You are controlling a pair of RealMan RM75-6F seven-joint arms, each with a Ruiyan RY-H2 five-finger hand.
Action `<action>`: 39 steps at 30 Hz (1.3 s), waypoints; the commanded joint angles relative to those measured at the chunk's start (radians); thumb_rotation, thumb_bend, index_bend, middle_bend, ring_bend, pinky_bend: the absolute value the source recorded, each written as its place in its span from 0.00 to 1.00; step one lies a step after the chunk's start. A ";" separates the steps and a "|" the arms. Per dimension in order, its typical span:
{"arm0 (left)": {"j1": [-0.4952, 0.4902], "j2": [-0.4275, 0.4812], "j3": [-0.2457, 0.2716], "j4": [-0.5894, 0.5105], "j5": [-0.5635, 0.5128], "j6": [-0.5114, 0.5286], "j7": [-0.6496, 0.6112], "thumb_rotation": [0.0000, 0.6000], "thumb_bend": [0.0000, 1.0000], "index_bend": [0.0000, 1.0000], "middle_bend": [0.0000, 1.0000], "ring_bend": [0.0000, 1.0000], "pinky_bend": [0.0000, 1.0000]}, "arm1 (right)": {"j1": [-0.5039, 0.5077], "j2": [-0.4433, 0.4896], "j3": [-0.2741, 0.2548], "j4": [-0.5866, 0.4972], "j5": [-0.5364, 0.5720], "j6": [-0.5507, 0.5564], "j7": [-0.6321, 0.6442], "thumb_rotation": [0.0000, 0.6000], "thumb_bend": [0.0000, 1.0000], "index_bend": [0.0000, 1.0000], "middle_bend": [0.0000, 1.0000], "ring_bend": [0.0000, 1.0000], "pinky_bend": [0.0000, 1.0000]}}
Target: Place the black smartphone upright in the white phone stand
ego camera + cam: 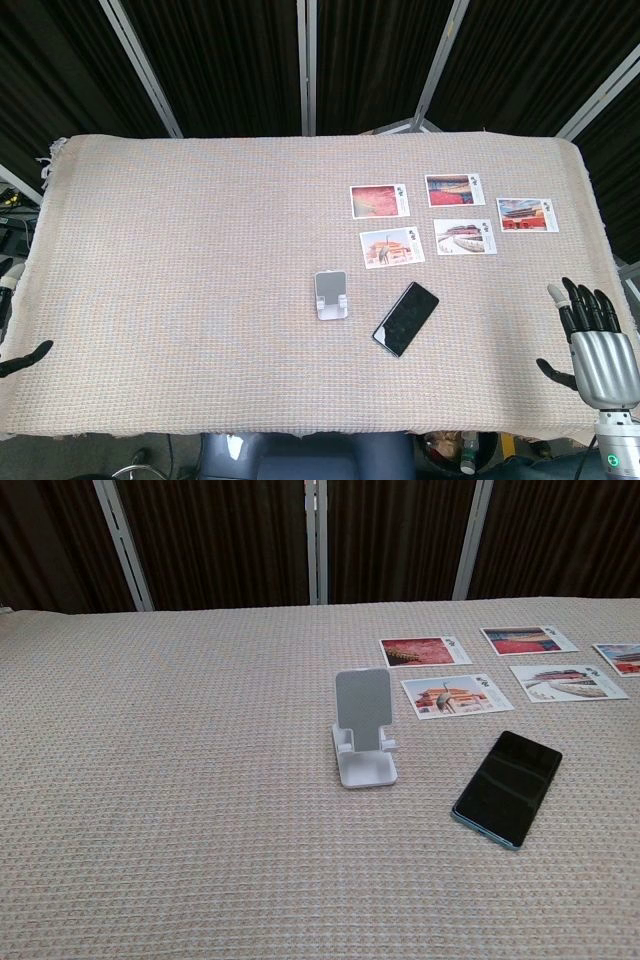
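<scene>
Right hand, fingers spread and empty at lower right, sits nearer the black smartphone, lying flat on a diagonal beside the white phone stand, centre frame.

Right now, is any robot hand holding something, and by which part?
Nothing is held. The right robot hand is open at the table edge; the phone lies flat beside the stand. Only a bit of the left shows.

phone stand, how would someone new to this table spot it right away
Look near the middle of the cloth-covered table, left of the black smartphone and nearer than the postcards. The white phone stand is the only upright thing; everything around it lies flat.
</scene>
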 commanded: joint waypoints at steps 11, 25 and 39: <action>0.003 -0.012 -0.021 0.020 -0.002 -0.030 -0.007 1.00 0.00 0.00 0.00 0.00 0.00 | 0.118 -0.007 -0.027 0.061 -0.069 -0.196 0.029 1.00 0.00 0.00 0.00 0.00 0.00; -0.035 -0.066 -0.072 0.041 -0.108 -0.134 0.094 1.00 0.00 0.00 0.00 0.00 0.00 | 0.665 -0.251 -0.166 0.661 -0.638 -0.428 0.443 1.00 0.00 0.00 0.02 0.00 0.01; -0.042 -0.101 -0.092 0.052 -0.154 -0.155 0.161 1.00 0.00 0.00 0.00 0.00 0.00 | 0.745 -0.448 -0.266 1.001 -0.673 -0.350 0.569 1.00 0.00 0.00 0.07 0.00 0.08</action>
